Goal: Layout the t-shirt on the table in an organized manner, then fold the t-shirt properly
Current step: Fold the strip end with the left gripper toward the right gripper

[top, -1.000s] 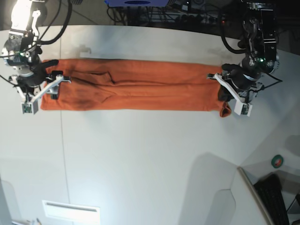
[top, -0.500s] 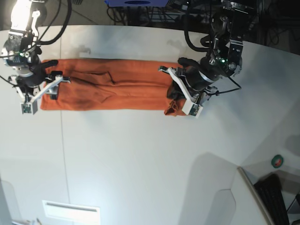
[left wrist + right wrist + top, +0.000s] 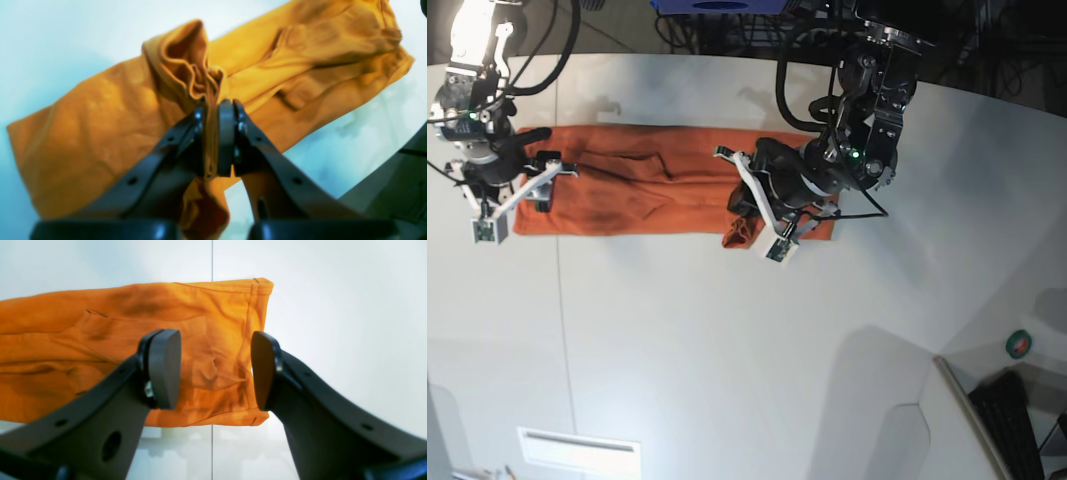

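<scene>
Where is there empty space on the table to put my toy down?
The table is bare across the wide white stretch in front of the t-shirt. A thin bare strip runs behind it too. It is crowded at both shirt ends, around the left gripper and right gripper.

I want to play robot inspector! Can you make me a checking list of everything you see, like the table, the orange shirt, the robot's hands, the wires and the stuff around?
Surface: the table is white and smooth, with a thin dark seam.
Job's things: the t-shirt lies in a long folded strip; one end is lifted and carried over the rest.
Clutter: a flat white panel at the near edge.
Grippers: the left gripper is shut on a bunch of shirt cloth; the right gripper is open above the shirt's other end.
Cables: black cables loop above the left arm; more hang by the right arm.
Surroundings: a green and red round thing and a black keyboard beside the table.
</scene>
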Robot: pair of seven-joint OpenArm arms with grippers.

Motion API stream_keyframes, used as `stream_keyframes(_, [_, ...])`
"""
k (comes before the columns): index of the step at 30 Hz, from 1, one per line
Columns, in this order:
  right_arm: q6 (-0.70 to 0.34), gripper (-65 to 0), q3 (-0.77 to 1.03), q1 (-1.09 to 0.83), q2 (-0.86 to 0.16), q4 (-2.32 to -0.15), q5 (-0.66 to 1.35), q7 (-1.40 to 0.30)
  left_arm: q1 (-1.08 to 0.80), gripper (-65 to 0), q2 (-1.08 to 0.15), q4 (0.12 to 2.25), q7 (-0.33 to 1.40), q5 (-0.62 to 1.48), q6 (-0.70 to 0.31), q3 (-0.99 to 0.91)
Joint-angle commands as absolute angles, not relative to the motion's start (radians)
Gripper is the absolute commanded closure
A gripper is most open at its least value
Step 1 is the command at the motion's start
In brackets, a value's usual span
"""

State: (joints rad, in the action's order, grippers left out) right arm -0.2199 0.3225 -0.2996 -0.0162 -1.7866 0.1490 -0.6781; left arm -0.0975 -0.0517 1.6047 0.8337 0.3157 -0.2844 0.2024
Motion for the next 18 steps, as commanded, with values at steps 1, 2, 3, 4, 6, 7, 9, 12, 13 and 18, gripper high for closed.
stream_keyframes(1, [-0.223, -32.0, 0.325, -0.292, -0.022, -1.804, 0.151, -0.659, -0.081, 0.0, -0.041, 1.601, 0.822, 0.323, -0.286, 0.202])
stream_keyframes(2, [-0.223, -32.0, 0.325, -0.292, -0.022, -1.805, 0.151, -0.659, -0.079, 0.0, -0.038, 1.583, 0.822, 0.323, -0.286, 0.2])
stream_keyframes(3, [-0.223, -32.0, 0.325, -0.292, -0.022, -1.805, 0.151, -0.659, -0.079, 0.0, -0.036, 1.57, 0.819, 0.323, -0.286, 0.2])
stream_keyframes(4, [-0.223, -32.0, 0.325, -0.292, -0.022, -1.807, 0.151, -0.659, -0.079, 0.0, -0.036, 1.563, 0.819, 0.323, -0.286, 0.2])
stream_keyframes(6, [-0.223, -32.0, 0.325, -0.292, -0.022, -1.807, 0.151, -0.659, -0.079, 0.0, -0.036, 1.557, 0.819, 0.323, -0.286, 0.2])
stream_keyframes(7, [-0.223, -32.0, 0.325, -0.292, -0.022, -1.807, 0.151, -0.659, -0.079, 0.0, -0.036, 1.557, 0.819, 0.323, -0.286, 0.2])
stream_keyframes(9, [-0.223, -32.0, 0.326, -0.292, -0.022, -1.807, 0.151, -0.659, -0.081, 0.0, -0.036, 1.555, 0.819, 0.323, -0.286, 0.2])
stream_keyframes(12, [-0.223, -32.0, 0.325, -0.292, -0.022, -1.807, 0.151, -0.659, -0.079, 0.0, -0.036, 1.555, 0.819, 0.323, -0.286, 0.2])
stream_keyframes(13, [-0.223, -32.0, 0.325, -0.292, -0.021, -1.805, 0.151, -0.659, -0.079, 0.0, -0.036, 1.555, 0.819, 0.323, -0.286, 0.2])
stream_keyframes(18, [-0.223, -32.0, 0.323, -0.292, -0.021, -1.805, 0.151, -0.659, -0.079, 0.0, -0.024, 1.555, 0.817, 0.323, -0.286, 0.2])
